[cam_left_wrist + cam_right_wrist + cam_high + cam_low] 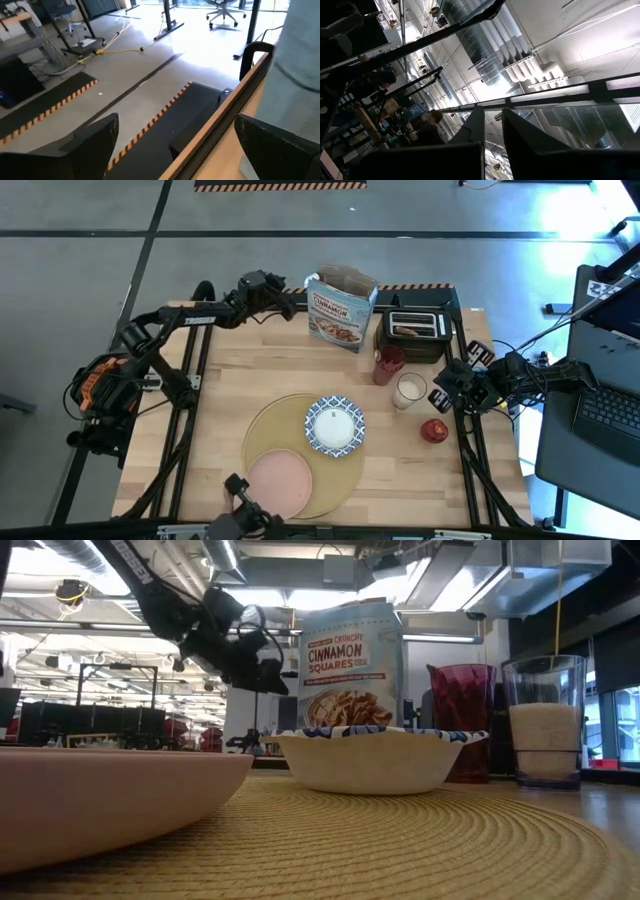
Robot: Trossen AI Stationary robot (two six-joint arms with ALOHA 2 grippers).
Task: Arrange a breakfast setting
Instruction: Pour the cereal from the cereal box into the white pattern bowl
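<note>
— What was hidden?
— The toast slice [406, 331] barely showed inside the toaster [415, 332]; the bowl [334, 425] sat on the placemat [268, 430].
— The claws?
— Left gripper [296, 302] gaped beside the cereal box [340, 310]; right gripper [445, 388], together, empty, near the milk glass [410, 391].

blue cereal box [341, 311] (top flaps open) stands beside the black toaster [416, 333] at the table's [230, 395] far edge.

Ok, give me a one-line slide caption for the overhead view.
Bowl and pink plate on the placemat; open left gripper beside the cereal box; right gripper near the milk glass.
</note>
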